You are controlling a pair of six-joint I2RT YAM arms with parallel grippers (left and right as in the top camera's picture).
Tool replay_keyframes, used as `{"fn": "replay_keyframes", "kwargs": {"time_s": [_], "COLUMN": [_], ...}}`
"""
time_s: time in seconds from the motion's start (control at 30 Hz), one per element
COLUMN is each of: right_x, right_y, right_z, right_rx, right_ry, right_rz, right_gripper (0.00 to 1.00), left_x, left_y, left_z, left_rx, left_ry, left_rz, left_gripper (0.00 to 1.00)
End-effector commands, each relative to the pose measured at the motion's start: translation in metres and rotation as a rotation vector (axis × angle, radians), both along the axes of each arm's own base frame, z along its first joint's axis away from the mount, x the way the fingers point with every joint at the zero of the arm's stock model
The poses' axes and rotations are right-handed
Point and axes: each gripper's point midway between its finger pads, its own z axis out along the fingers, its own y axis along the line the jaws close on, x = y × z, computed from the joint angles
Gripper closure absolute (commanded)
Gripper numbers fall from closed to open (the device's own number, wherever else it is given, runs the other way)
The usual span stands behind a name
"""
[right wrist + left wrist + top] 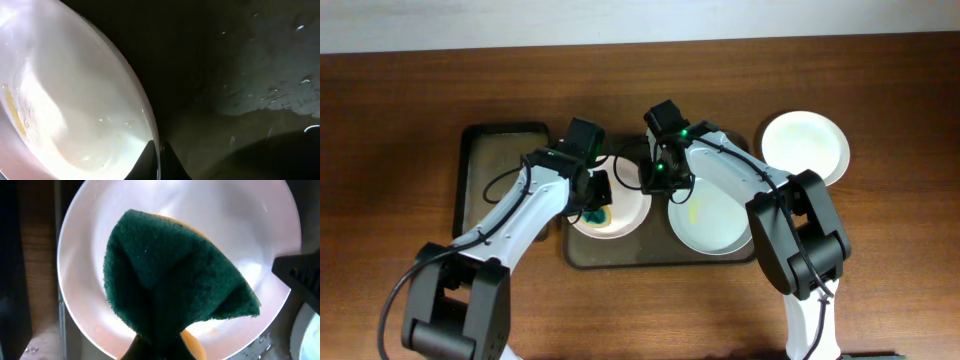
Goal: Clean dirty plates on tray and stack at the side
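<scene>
Arms converge, left tool and right tool both clamped.

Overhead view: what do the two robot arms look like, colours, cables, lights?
The left arm and right arm match: white rounded link shells, black joints and wrist units. A black cable loops beside the left arm's base. A green light glows on the right wrist.

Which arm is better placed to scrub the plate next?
Left. The left gripper holds the sponge over the plate on the tray. The right gripper has no sponge and only pinches the other plate's rim.
</scene>
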Motion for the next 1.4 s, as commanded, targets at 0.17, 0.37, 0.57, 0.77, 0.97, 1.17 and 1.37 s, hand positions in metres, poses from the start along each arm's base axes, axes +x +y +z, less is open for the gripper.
{"fn": "replay_keyframes", "kwargs": {"time_s": [0.17, 0.37, 0.57, 0.77, 0.97, 1.17, 1.37], "right_x": [0.006, 0.006, 0.006, 0.008, 0.009, 0.009, 0.009], "right_y": [-0.01, -0.01, -0.011, -0.014, -0.018, -0.018, -0.018], "right_z": [-0.01, -0.01, -0.01, -0.011, -0.012, -0.012, -0.012], "right_rx": [-0.061, -0.062, -0.065, -0.085, -0.108, -0.108, -0.108], "right_ry": [0.004, 0.003, 0.001, -0.009, -0.018, -0.018, -0.018], "right_rz": [-0.077, -0.076, -0.076, -0.078, -0.084, -0.084, -0.084], "right_gripper": [0.96, 0.96, 0.96, 0.96, 0.96, 0.96, 0.96], "left_x": [0.016, 0.021, 0.022, 0.028, 0.033, 0.042, 0.056], "left_y": [-0.011, -0.013, 0.007, 0.026, 0.074, 0.088, 0.025], "left_z": [-0.025, -0.053, -0.071, -0.066, -0.049, -0.024, 0.002], "left_rx": [-0.029, -0.03, 0.103, 0.228, 0.512, 0.605, 0.235], "left_ry": [-0.005, 0.028, 0.027, -0.011, -0.059, -0.1, -0.138], "left_rz": [0.025, 0.081, 0.023, -0.03, 0.014, 0.036, -0.003], "left_gripper": [1.0, 1.0, 0.77, 0.84, 0.84, 1.0, 1.0]}}
